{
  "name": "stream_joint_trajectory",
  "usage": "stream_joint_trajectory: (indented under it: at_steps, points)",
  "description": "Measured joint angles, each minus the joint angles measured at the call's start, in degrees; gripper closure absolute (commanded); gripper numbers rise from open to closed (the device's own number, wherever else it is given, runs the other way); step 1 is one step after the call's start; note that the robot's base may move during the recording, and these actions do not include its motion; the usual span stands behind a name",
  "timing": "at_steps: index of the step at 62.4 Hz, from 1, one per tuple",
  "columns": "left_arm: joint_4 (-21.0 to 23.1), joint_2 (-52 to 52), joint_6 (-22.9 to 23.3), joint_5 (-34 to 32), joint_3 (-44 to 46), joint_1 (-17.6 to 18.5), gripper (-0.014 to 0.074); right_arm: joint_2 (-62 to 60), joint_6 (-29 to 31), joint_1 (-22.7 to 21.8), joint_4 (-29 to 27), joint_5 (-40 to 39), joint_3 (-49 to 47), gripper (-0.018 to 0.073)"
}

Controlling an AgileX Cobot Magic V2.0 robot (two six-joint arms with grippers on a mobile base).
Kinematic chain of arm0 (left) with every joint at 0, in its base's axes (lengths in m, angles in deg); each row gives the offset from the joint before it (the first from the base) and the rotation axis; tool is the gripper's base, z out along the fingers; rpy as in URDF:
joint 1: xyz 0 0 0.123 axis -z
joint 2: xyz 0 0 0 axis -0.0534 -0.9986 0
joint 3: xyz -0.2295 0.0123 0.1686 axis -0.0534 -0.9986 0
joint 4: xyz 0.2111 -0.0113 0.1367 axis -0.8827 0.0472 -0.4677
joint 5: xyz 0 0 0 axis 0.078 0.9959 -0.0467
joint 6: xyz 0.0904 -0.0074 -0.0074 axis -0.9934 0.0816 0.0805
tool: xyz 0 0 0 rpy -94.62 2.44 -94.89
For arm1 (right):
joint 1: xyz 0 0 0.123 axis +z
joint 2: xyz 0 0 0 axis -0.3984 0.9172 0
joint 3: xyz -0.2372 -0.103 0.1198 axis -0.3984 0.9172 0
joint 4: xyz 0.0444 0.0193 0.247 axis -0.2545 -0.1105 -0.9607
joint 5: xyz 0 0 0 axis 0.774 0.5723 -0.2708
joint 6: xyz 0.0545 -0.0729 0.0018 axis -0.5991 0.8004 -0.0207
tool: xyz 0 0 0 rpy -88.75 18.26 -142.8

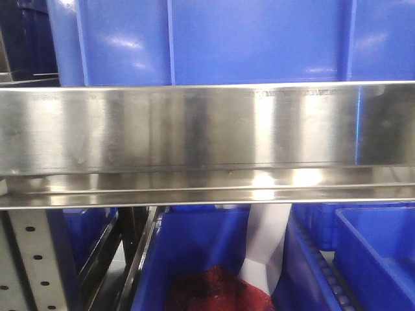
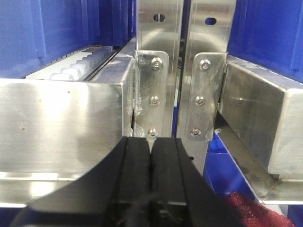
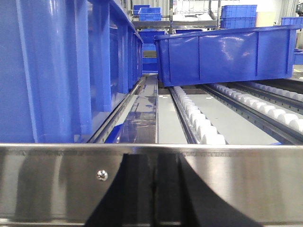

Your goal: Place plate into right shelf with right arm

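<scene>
The plate shows in no view. The right shelf fills the front view as a wide brushed-steel front rail [image 1: 207, 129] with a blue bin [image 1: 214, 39] above it. In the right wrist view my right gripper [image 3: 154, 158] is shut and empty, its black fingers close in front of the shelf's front rail [image 3: 57, 179]. Beyond the rail lie white roller tracks [image 3: 199, 123] and grey shelf floor. In the left wrist view my left gripper [image 2: 151, 140] is shut and empty, just before two perforated steel uprights [image 2: 158, 56].
Blue bins stand on the roller level, one at the left [image 3: 57, 71] and one further back on the right [image 3: 227, 52]. Below the rail are more blue bins, one holding something dark red [image 1: 214, 291], which also shows in the left wrist view [image 2: 255, 210].
</scene>
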Motion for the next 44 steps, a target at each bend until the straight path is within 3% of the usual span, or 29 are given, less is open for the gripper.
stream_joint_trajectory:
  at_steps: [44]
  points:
    - [0.0,0.0,0.0,0.0,0.0,0.0,0.0643,0.0,-0.1,0.0,0.0,0.5,0.0,0.0503]
